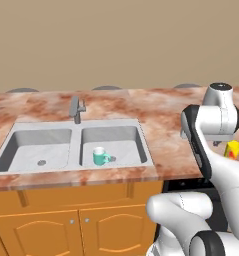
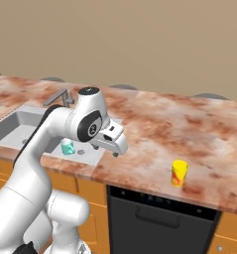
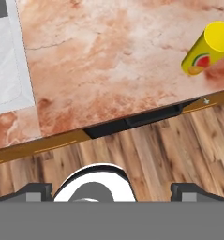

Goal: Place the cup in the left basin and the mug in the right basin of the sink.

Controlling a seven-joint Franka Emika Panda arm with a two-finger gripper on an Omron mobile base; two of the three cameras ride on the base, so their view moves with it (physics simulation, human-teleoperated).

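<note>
Left base view: the left basin (image 1: 21, 150), lower left, holds nothing; the mug (image 1: 99, 156) stands in the right basin (image 1: 126, 145); the cup (image 1: 234, 149) at far right is half hidden behind the arm. The gripper (image 3: 113, 190) fingers stand wide, holding nothing.
</note>
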